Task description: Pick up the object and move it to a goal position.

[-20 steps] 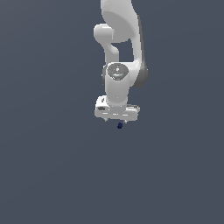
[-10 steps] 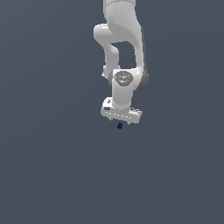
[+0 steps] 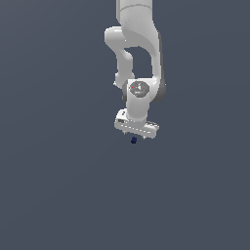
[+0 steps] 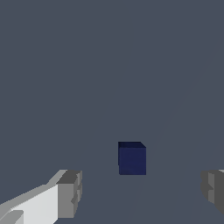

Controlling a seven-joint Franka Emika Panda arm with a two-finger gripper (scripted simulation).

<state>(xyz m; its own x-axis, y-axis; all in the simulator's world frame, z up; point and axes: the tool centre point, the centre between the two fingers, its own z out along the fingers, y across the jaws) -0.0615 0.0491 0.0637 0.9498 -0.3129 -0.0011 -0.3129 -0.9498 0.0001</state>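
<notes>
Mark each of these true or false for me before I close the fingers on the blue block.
1. The fingers stand apart with a gap between them. True.
2. The blue block is clamped tight by both fingers. False: in the wrist view neither one touches it; it sits in the gap between them.
3. In the exterior view the block shows just below the white gripper. True.
4. The block is bright red. False: it is dark navy blue.
5. Several other objects lie around the block. False: only the plain grey surface shows around it.
</notes>
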